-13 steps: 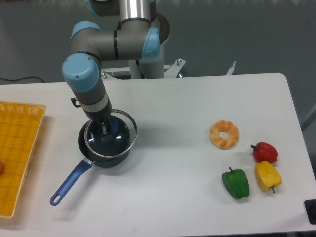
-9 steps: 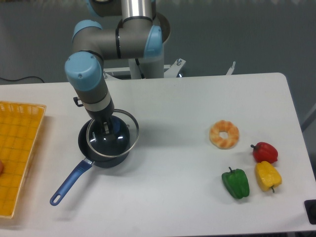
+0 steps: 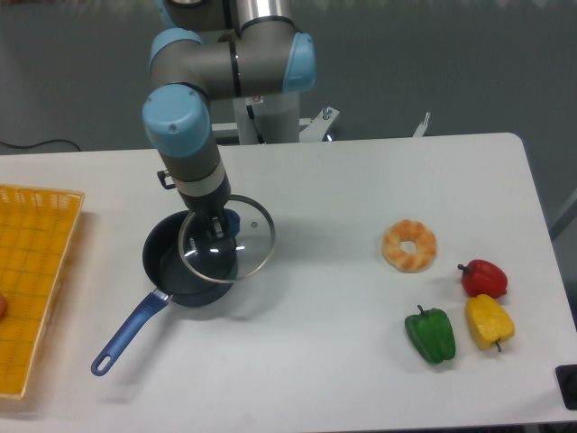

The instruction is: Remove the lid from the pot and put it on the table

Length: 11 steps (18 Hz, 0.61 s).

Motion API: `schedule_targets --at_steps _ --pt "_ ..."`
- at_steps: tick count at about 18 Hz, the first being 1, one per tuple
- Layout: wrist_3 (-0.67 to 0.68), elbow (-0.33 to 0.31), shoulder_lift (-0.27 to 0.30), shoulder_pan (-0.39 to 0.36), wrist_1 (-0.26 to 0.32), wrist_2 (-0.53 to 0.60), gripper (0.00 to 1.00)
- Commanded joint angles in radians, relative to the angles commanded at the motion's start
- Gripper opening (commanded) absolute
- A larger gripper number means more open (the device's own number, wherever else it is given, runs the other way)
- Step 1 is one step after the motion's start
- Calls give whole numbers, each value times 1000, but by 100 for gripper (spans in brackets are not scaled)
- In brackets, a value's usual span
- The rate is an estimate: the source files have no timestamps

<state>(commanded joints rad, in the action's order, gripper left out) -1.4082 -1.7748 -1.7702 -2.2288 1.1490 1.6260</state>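
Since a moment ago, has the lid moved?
Yes. The lid, held by the gripper, shifted right, now overhanging the pot's right rim.

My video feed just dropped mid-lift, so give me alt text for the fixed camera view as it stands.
The claw holds the glass lid by its knob, overlapping the right side of the open pot on the white table. The pot's blue handle points toward the front left. Right: a bagel and red, yellow and green peppers; a yellow tray at far left.

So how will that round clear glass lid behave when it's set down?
The round clear glass lid, held by its knob in the gripper, looks rigid and probably fragile, so lower it gently. Being a flat disc, it should lie stable on the white table.
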Motion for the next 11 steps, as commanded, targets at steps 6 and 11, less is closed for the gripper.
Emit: schedule_targets --at_steps 6,11 --pt "-43 -5 -2 -49 6 -2 63" --pt "-95 -12 -2 -87 5 -2 63"
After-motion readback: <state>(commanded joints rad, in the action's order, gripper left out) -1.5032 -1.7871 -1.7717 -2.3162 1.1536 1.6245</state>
